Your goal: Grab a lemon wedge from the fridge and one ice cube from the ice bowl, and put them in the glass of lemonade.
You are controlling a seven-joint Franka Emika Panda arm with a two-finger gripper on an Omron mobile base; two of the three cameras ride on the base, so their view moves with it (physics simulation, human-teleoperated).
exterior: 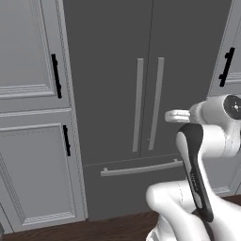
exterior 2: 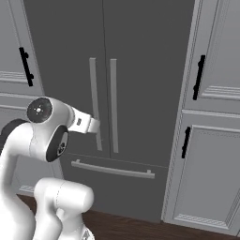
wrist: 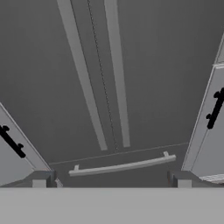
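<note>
Ahead of the arm, the fridge (exterior: 141,94) stands shut, both doors closed; no wedge is visible. Claw (wrist: 111,179) is wide, empty, short of the handles (wrist: 100,78). Risk: catching both close-set bars together, jamming the pull.

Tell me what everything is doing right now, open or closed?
fridge: both doors closed.
fridge drawer: closed.
left cabinets: doors closed.
right cabinets: doors closed.
pincer: open, holding nothing, pointing at the fridge doors, not touching a handle yet.
</note>
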